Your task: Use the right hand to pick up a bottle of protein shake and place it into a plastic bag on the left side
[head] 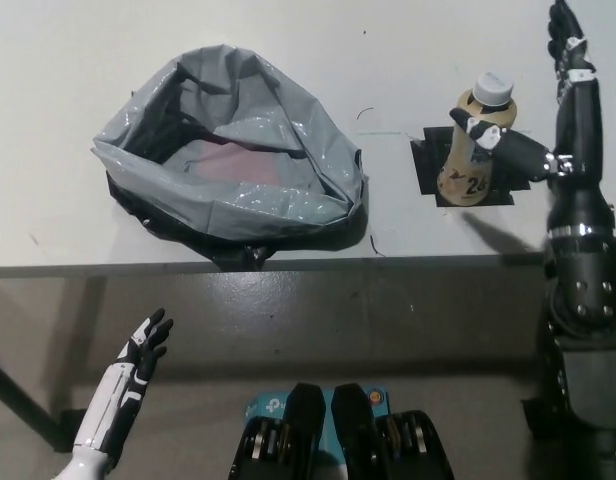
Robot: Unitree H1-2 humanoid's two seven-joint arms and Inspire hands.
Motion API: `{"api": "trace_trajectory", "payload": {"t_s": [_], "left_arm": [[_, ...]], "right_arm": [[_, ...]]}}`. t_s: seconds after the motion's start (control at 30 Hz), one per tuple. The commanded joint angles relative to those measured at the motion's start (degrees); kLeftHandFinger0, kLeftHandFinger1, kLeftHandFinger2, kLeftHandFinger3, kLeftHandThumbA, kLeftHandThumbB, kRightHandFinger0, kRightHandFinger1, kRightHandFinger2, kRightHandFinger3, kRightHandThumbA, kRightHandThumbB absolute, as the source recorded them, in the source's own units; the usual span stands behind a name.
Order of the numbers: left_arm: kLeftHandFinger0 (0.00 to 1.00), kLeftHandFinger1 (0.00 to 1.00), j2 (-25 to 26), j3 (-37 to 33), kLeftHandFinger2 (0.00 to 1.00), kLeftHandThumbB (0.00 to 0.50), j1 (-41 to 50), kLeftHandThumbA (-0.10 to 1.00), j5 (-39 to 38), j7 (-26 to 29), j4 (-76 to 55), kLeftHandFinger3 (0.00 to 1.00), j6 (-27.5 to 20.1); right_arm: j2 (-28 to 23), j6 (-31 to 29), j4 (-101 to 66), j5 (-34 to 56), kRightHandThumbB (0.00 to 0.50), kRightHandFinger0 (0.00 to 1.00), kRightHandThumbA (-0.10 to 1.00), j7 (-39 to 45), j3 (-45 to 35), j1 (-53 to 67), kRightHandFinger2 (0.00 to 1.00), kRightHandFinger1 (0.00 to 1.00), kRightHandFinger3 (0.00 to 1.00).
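Observation:
A beige protein shake bottle [471,155] with a white cap stands upright on a black square patch [426,168] at the table's right. My black right hand [571,110] is open just right of it, fingers pointing away from me. Its thumb [500,141] reaches left across the bottle's upper part; whether it touches is unclear. The grey plastic bag [238,212] lies open on the table's left, with something pinkish inside. My white left hand [138,362] rests open at the lower left, below the table's front edge.
The white table [408,60] ends at a front edge [318,266] running across the picture's middle, with dark floor below it. A strip of bare tabletop lies between the bag and the bottle.

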Motion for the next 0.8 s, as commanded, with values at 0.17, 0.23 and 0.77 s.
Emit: {"api": "trace_trajectory", "payload": {"t_s": [0.17, 0.23, 0.77], "left_arm": [[1.0, 1.0, 0.94, 0.08, 1.0, 0.301, -0.79, 1.0, 0.71, -0.65, -2.43, 1.0, -1.91], [1.0, 1.0, 1.03, 0.08, 1.0, 0.294, -0.77, 1.0, 0.46, -0.86, -2.52, 1.0, -1.71], [1.0, 1.0, 0.79, 0.23, 1.0, 0.299, -0.91, 1.0, -0.6, -1.47, -2.2, 1.0, -3.14]], "right_arm": [[-2.69, -2.07, 12.71, -1.11, 0.431, 1.0, 1.0, -5.0, -0.2, -7.66, 1.0, 1.0, 1.0], [-3.08, -2.93, 14.57, -1.14, 0.427, 1.0, 1.0, -5.56, 0.0, -8.32, 1.0, 1.0, 1.0], [-4.79, -3.99, 23.32, -0.59, 0.482, 1.0, 1.0, -5.32, 2.49, -10.98, 1.0, 1.0, 1.0]]}}
